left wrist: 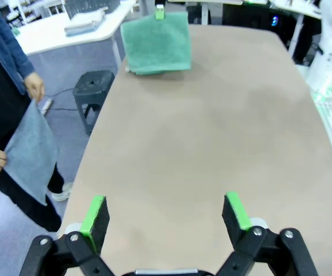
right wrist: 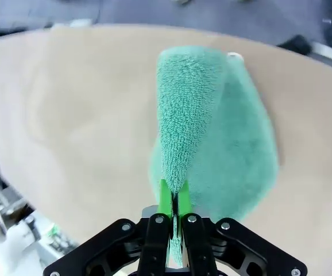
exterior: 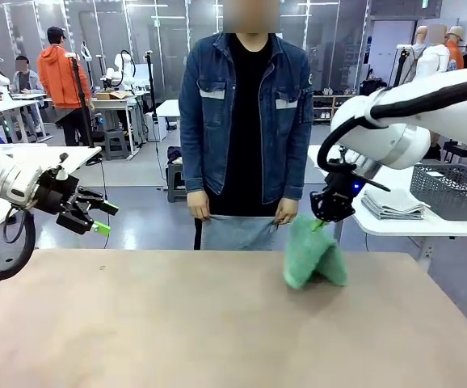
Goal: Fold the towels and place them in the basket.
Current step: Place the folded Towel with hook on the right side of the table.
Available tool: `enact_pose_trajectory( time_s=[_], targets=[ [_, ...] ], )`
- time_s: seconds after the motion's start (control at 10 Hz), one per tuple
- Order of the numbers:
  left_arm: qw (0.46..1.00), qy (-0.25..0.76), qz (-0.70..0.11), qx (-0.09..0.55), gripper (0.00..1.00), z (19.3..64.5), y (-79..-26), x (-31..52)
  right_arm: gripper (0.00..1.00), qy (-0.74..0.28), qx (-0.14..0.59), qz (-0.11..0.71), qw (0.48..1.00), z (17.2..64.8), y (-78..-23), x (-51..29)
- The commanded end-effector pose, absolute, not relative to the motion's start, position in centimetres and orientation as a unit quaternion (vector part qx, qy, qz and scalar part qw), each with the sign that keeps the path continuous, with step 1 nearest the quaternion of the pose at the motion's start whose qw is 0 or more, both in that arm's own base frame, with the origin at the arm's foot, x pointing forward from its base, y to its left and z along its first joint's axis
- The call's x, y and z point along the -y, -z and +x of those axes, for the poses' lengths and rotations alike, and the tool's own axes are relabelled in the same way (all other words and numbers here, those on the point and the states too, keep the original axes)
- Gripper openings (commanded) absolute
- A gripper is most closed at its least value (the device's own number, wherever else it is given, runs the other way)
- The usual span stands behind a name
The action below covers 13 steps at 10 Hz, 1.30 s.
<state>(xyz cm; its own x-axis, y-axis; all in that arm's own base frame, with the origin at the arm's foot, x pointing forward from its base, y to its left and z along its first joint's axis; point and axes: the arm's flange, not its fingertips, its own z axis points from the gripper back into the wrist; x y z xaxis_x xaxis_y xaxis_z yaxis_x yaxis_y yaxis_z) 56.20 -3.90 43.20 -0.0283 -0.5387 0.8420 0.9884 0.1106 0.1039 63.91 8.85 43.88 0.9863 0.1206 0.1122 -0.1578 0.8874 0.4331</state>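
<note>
The right pincer [exterior: 324, 220] is pressed together on the top fold of the mint green towel [exterior: 314, 257]. In the right wrist view its green pads [right wrist: 165, 198] pinch a narrow ridge of terry cloth. The towel hangs from that grip in a loose, doubled shape, and its lower part rests on the tabletop [exterior: 177, 323], on the robot's right side and close to the far edge. A small white tag [right wrist: 234, 56] shows at the towel's far end.

The left pincer [exterior: 88, 214] is spread wide and holds nothing. It hovers above the left edge of the tabletop, well apart from the green towel. In the left wrist view its two pads [left wrist: 94, 215] stand far apart over bare tabletop.

A person [exterior: 246, 121] in a denim jacket stands at the far side and holds the grey-blue towel [exterior: 237, 233] by its top edge, so that it hangs in front of the legs, off the tabletop.

The basket [exterior: 452, 190] sits on a white side table [exterior: 395, 222] beyond the right arm. A folded stack of pale cloth [exterior: 391, 204] lies just beside it.
</note>
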Motion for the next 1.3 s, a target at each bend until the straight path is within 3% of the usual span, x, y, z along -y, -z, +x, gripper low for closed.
enact_pose_trajectory(
  time_s=[0.0, 0.6, 1.1, 1.2],
  targets=[
    [0.632, 0.603, -0.289, 0.391, 1.00, 56.0, -43.3, 4.0, 0.05, -0.094, 0.019, 0.305, 0.947, 63.1, -43.9, -6.6],
    [0.632, 0.603, -0.289, 0.391, 1.00, 56.0, -43.3, 4.0, 0.05, -0.062, -0.026, 0.346, 0.936, 67.5, -37.9, 1.9],
    [0.632, 0.603, -0.289, 0.391, 1.00, 56.0, -43.3, 4.0, 0.05, -0.008, -0.025, 0.276, 0.961, 66.9, -37.2, 9.4],
    [0.632, 0.603, -0.289, 0.391, 1.00, 56.0, -43.3, 4.0, 0.09, 0.003, -0.018, 0.256, 0.966, 66.5, -37.6, 10.0]
  ],
)
